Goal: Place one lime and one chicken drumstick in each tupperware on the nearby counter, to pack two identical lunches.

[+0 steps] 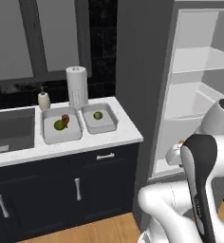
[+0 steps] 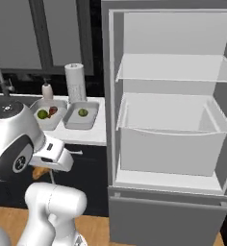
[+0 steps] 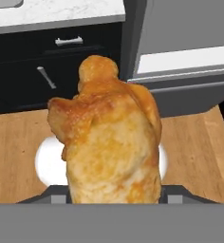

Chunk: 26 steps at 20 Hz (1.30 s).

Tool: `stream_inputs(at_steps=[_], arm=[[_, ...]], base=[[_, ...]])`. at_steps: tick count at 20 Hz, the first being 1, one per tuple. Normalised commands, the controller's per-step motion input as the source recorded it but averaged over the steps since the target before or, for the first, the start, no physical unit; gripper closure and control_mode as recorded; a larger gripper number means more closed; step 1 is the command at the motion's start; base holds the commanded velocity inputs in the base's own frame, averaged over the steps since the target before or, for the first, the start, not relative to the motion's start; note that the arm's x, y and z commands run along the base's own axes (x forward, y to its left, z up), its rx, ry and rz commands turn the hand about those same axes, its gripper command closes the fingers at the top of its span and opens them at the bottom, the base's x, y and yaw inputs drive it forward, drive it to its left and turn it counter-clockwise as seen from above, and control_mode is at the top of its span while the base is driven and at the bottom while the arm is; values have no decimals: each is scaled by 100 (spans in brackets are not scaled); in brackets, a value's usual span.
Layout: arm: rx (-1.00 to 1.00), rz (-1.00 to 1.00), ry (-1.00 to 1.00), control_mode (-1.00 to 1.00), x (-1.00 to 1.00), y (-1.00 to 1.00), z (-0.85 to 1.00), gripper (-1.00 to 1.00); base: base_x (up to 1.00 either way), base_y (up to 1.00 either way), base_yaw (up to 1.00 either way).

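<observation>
Clamped, by the look of it, on a golden roasted chicken drumstick point(image 3: 107, 137), jaws showing on both sides of the meat in the hand view, and the grip is judged from the way the piece hangs steady before the camera with nothing under it but wooden floor point(image 3: 19, 133). Held out from the open fridge point(image 2: 170, 120) and short of the counter point(image 1: 128, 130), knob end pointing away from the hand, presumably for carrying across rather than for setting down yet.

Left of the fridge, on the counter: two light-grey tupperware trays side by side, just in front of the paper towel roll point(image 1: 77, 86) and the soap bottle point(image 1: 43, 99), right of the dark sink point(image 1: 9, 128). Farther tupperware point(image 1: 61, 126) from the fridge already packed with a lime point(image 1: 59, 125) and a reddish-brown piece, probably the first drumstick point(image 1: 65, 118), though too small to be sure. Nearer tupperware point(image 1: 99, 117) holding just a lime point(image 1: 98, 115), so likely the place meant for the held drumstick.

Fridge shelves bare and door wide, consistent with nothing left to fetch. Remaining, by this reading: one carry leftward to the nearer tray and a release above its lime, low enough to keep the meat from tipping over the rim.
</observation>
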Motion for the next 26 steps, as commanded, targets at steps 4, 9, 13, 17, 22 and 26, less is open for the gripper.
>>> stream_inputs(at_steps=[4, 9, 13, 17, 22, 26], arm=[[0, 0, 0, 100, 0, 0, 0, 100], [0, 0, 0, 100, 0, 0, 0, 100], [0, 0, 0, 100, 0, 0, 0, 100], [-8, -18, 0, -100, 66, -10, -15, 100], [-9, -30, 4, -100, 72, -17, -27, 100], [-1, -43, 5, -100, 55, -31, -24, 100]], base=[[88, 100, 0], [100, 80, -9], [100, 24, -22], [25, 0, -6], [0, 0, 0], [0, 0, 0]])
